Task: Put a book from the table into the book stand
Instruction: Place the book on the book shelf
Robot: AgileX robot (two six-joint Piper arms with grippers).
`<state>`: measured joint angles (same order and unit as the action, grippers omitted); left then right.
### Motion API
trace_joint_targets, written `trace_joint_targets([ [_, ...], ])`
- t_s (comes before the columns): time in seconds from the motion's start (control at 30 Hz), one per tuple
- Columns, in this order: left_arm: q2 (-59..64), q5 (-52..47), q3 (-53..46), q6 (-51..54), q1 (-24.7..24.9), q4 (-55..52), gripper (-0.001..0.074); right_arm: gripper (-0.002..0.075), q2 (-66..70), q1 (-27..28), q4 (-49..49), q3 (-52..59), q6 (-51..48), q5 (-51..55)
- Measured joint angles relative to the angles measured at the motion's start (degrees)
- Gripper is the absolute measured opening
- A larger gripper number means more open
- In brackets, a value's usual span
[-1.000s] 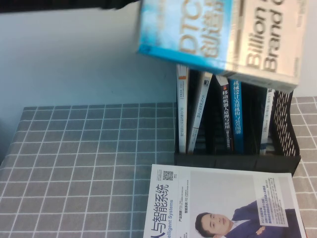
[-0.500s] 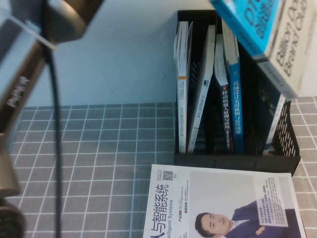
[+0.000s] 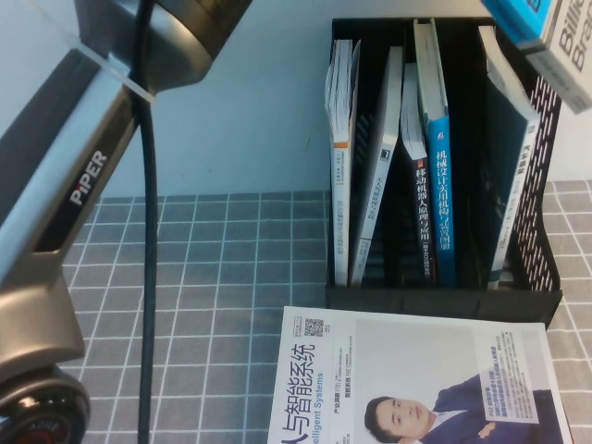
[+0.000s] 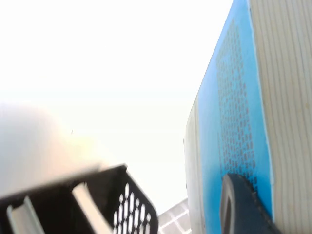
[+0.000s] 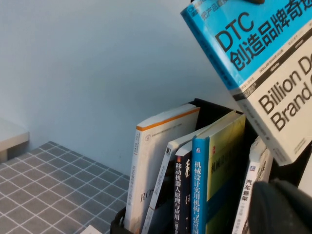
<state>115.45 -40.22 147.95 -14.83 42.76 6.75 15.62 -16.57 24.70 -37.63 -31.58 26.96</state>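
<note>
Across the table [image 3: 213, 277], the left arm [image 3: 83, 185] has swung into view. One book stand [image 3: 541, 231], far right, holds five upright books. One white-covered book [image 3: 407, 379] lies at the near edge. The book [image 3: 555, 37] has shifted right above the stand, seemingly ready for lowering, clamped in the left gripper [image 4: 241, 207]. The right gripper [image 5: 282, 207] hovers near the stand's front, grip unclear.

I see the book [image 3: 546, 32] has swung from across the book stand [image 3: 536, 231] to above its right end, my left arm [image 3: 83, 176] entering.
</note>
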Motion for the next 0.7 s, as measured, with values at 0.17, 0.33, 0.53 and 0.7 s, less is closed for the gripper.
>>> trace_joint_targets([
  [0.17, 0.73, 0.95, 0.22, 0.64, 0.0, 0.81, 0.0183, -0.0003, 0.0, 0.0, -0.61, 0.0, 0.3, 0.04],
  [0.33, 3.73, -2.91, 0.5, 1.64, 0.0, -4.78, 0.0183, -0.0003, 0.0, 0.0, -1.17, 0.0, 0.3, 0.16],
  [0.53, 6.54, -11.19, 0.5, -4.38, 0.0, -17.2, 0.0183, -0.0003, 0.0, 0.0, -2.06, 0.0, 0.3, 0.5],
  [0.7, 6.43, -11.48, 0.5, -6.34, 0.41, -17.97, 0.0183, -0.0003, 0.0, 0.0, -2.54, 0.0, 0.3, 0.56],
])
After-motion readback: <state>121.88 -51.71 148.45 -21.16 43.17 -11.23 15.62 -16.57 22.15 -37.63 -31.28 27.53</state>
